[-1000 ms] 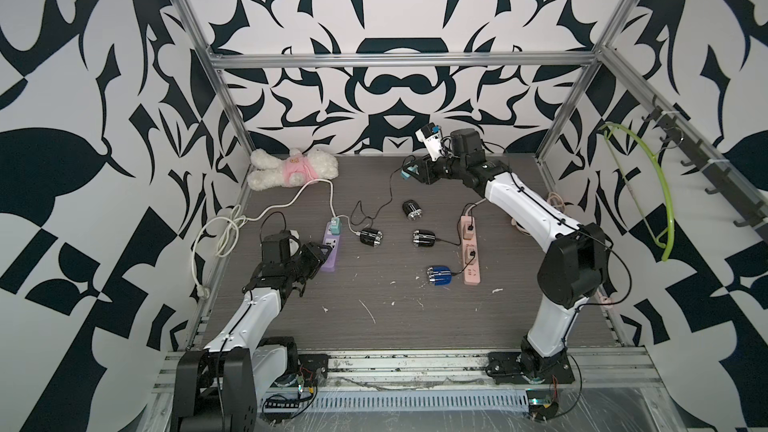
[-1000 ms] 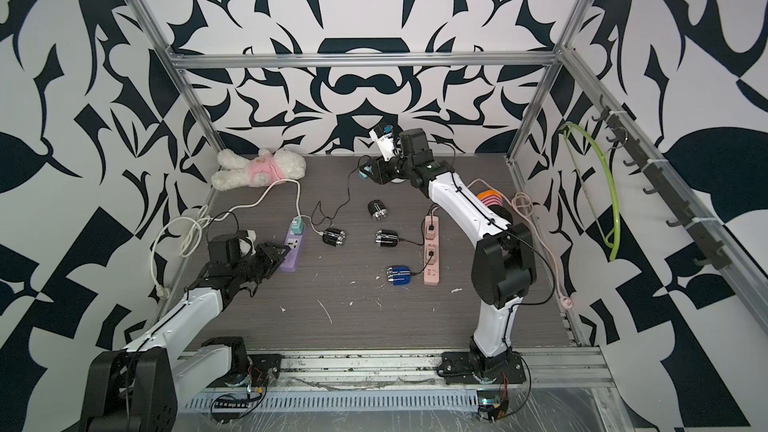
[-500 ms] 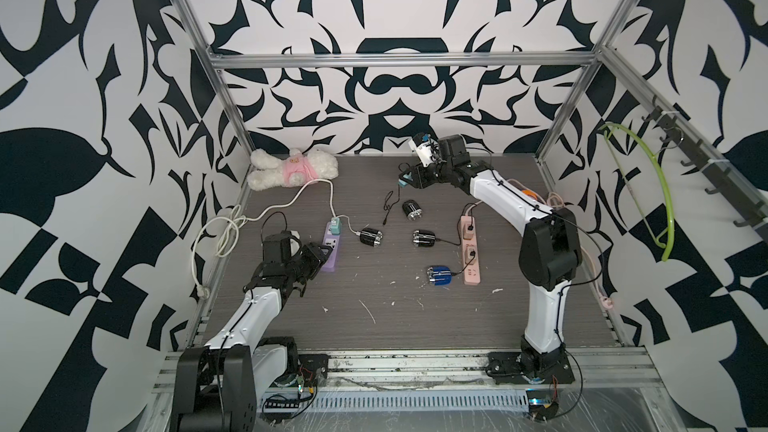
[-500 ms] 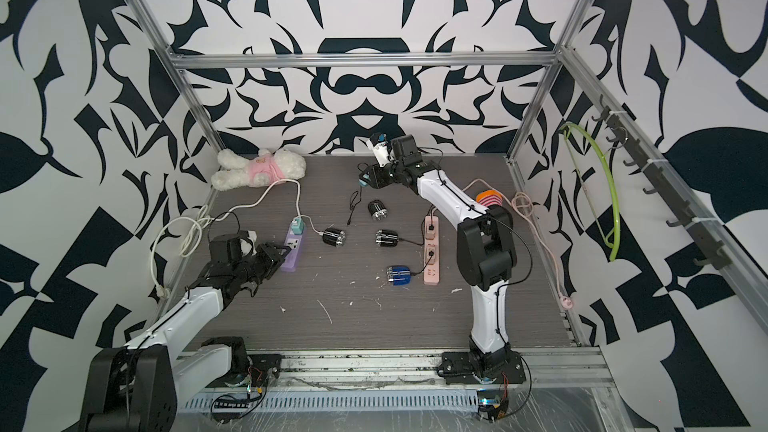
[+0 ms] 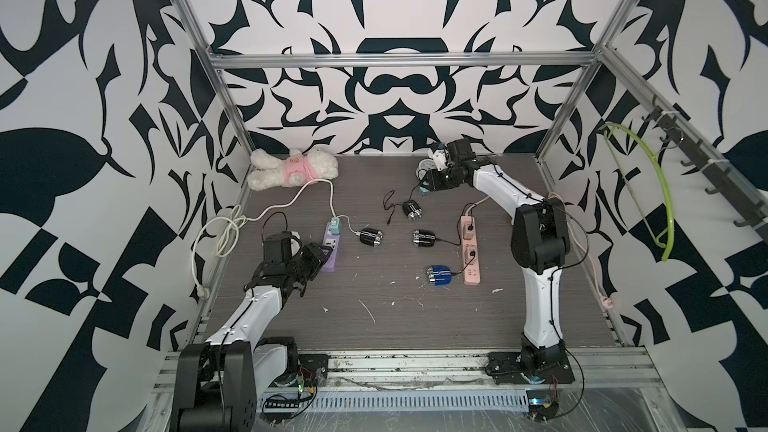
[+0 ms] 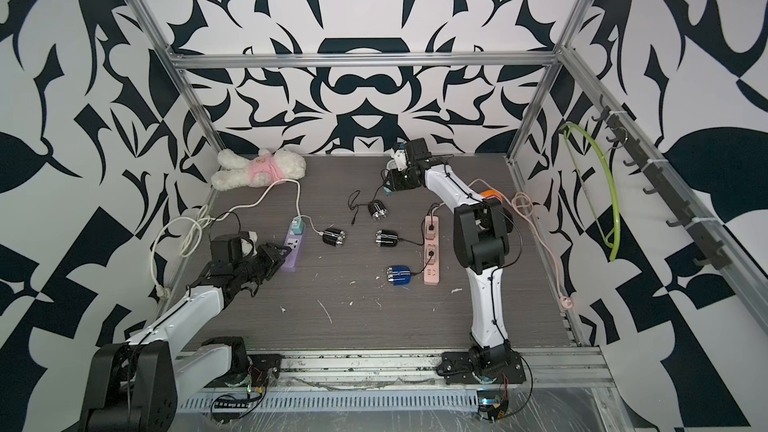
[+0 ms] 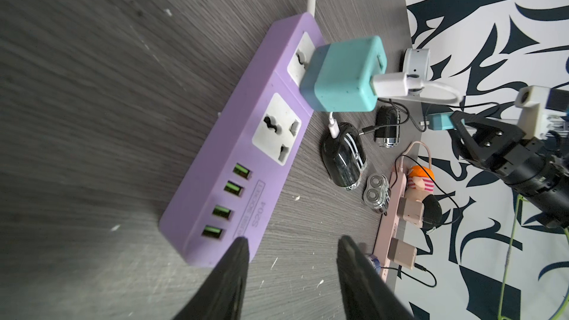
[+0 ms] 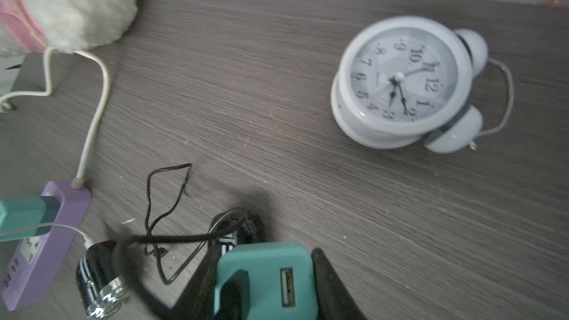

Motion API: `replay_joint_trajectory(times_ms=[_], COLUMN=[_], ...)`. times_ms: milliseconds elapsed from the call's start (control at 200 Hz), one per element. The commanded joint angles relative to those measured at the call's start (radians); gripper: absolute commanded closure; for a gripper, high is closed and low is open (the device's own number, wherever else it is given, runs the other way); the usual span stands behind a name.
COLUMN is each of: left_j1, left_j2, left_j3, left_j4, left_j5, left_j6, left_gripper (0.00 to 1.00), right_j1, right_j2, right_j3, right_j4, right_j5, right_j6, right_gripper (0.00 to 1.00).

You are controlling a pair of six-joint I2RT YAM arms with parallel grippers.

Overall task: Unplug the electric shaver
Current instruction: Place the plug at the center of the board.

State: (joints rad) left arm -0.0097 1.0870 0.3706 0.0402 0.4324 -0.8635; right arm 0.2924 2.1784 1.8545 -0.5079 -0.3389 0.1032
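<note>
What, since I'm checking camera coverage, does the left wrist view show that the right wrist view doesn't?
Only the left wrist view: the pink power strip with its plugs and an orange-haired figurine. Only the right wrist view: the plush toy and the dial of the alarm clock. Both: the purple power strip, the teal adapter plugged into it, and the second teal adapter held between the fingers of the right gripper.

I note both arms match: left arm (image 5: 253, 305) and right arm (image 5: 540, 305) have white shells, black joint housings and a thin black cable along each. Right base (image 5: 528, 367) is black, with red wire below. Left gripper (image 7: 292, 238) has black tapered fingers (image 7: 228, 278). Silver screws (image 7: 497, 133) sit on the right wrist bracket.
</note>
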Motion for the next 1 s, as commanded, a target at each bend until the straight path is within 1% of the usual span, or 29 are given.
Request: replay_joint_trajectory(times_ms=[0, 150, 300, 635, 880, 995], left_j1=[-0.008, -0.015, -0.017, -0.027, -0.039, -0.044], left_j2=[0.013, 0.016, 0.024, 0.036, 0.052, 0.075], left_j3=[0.038, 0.047, 0.052, 0.052, 0.051, 0.06], left_j4=[0.02, 0.021, 0.026, 0.038, 0.056, 0.061], left_j5=[-0.002, -0.006, -0.006, -0.009, -0.017, -0.012], left_j6=[0.012, 0.014, 0.015, 0.016, 0.02, 0.021], left_gripper=[0.49, 0.47, 0.46, 0.45, 0.45, 0.44], right_j1=[-0.002, -0.009, -0.01, -0.013, -0.011, -0.009], right_j2=[0.013, 0.08, 0.138, 0.212, 0.222, 0.22], right_j3=[0.077, 0.14, 0.174, 0.21, 0.204, 0.2], right_j4=[-0.11, -0.212, -0.271, -0.331, -0.332, -0.331], right_j5=[0.021, 0.021, 0.002, -0.009, -0.008, -0.02], right_j6=[0.018, 0.012, 0.01, 0.006, 0.022, 0.029], right_gripper=[1.0, 1.0, 1.0, 1.0, 1.0, 0.96])
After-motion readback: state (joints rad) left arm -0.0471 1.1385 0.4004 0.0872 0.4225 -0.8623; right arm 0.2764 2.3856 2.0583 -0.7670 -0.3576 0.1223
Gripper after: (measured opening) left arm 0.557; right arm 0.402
